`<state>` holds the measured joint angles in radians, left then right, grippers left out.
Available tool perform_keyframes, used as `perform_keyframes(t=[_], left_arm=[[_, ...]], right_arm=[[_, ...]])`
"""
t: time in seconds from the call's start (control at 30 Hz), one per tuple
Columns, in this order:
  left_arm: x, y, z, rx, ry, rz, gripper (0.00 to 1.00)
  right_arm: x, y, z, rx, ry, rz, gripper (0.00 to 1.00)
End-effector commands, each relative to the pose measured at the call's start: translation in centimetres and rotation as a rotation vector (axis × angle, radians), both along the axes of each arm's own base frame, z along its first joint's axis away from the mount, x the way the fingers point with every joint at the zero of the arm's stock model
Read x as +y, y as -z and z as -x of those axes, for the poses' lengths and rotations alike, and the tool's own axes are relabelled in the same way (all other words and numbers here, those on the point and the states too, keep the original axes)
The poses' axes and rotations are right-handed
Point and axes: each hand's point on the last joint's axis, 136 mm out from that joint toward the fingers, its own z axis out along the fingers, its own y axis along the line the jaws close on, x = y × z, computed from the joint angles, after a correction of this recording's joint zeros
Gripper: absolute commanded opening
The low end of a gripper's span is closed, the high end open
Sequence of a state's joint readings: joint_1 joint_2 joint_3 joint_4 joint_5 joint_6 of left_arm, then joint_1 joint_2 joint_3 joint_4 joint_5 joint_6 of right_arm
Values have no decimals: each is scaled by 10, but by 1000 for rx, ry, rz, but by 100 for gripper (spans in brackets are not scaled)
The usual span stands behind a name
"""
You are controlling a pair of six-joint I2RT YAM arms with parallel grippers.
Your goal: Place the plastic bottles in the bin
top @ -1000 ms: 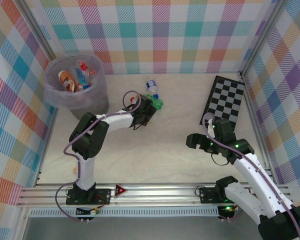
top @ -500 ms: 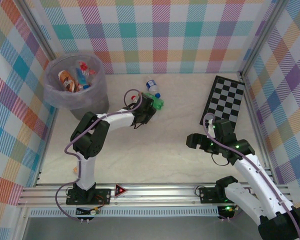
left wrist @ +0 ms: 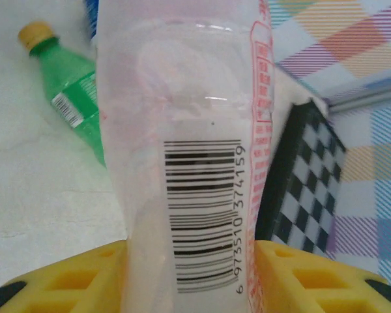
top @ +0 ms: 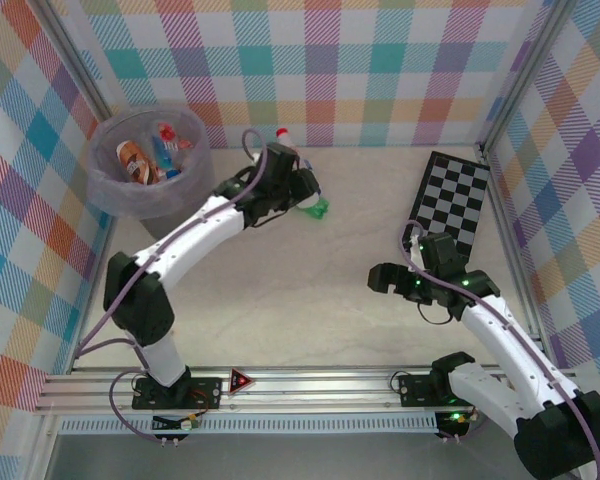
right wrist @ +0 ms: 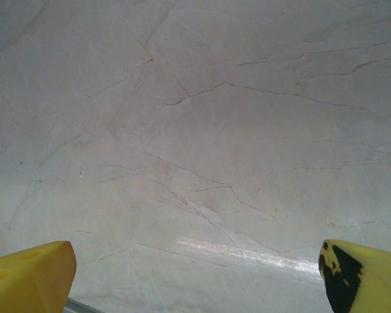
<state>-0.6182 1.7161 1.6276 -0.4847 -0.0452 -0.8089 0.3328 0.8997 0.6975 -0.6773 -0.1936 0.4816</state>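
Pale stone table [top: 330, 300] now has less on it, because my left claw [top: 283, 178] just squeezed tight around the clear bottle [left wrist: 195, 163] and lifted it up, so next it should go to the bin [top: 110, 195] at nine o'clock, while the green bottle [top: 316, 207] waits and my right claw [top: 395, 282] hangs wide.

overhead camera looks down on the table [top: 310, 290]; both wrist cameras view it closely.

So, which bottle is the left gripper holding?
The clear bottle with the barcode and red print, clamped between the yellow fingers of the left gripper. The green bottle lies loose on the table; others sit in the bin.
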Motion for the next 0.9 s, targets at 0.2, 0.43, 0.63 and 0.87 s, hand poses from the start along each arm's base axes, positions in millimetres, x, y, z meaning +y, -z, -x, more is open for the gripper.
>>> perform_keyframes(t=[0.2,0.43,0.63,0.87], left_arm=[[121,-89,27,-52,61,-135,44],[219,-112,8,-75,-96,-152,43],[288,-102,-7,-26,-214,-229,43],[322,-66,-18,100,-239,-308,43]], right_arm=[[8,-10,-11,-40,-15,-41,96],[8,-9,-11,-37,-11,-46,96],[5,-7,-6,-32,-2,-41,95],[6,-3,-7,-23,-1,-46,95]])
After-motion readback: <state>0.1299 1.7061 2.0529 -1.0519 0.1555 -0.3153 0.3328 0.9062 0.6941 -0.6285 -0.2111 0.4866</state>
